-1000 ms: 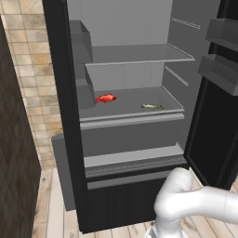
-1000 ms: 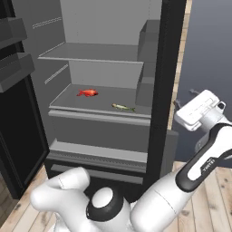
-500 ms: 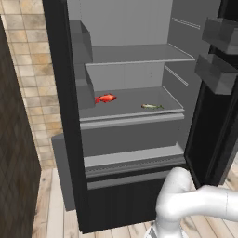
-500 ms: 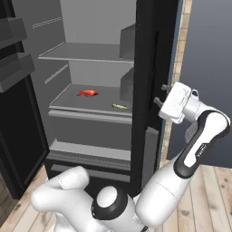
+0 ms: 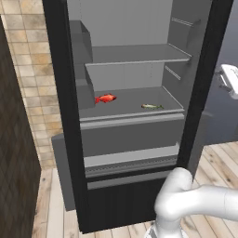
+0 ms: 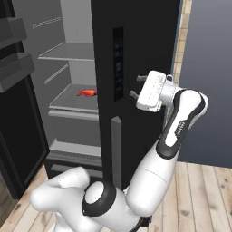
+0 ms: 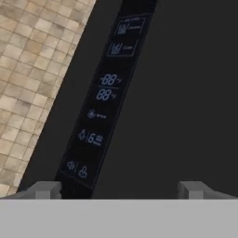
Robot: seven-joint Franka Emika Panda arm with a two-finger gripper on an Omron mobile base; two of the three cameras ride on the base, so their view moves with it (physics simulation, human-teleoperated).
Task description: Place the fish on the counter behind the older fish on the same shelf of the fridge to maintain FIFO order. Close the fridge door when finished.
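One red fish [image 5: 106, 98] and one pale older fish [image 5: 151, 106] lie apart on the same grey shelf [image 5: 130, 120] inside the fridge [image 5: 65, 116], beyond the fridge door [image 6: 136, 68] from the claw [image 6: 135, 86]. The claw is empty, fingers spread, facing the door's dark display panel [image 7: 104, 100]. Beige tiled wall [image 7: 32, 69] shows left of the claw; wooden floor [image 6: 204, 199] lies below.

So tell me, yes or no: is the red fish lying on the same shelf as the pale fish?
Yes: in the left base view the red fish and the pale fish both lie on the wide grey shelf, apart from each other.
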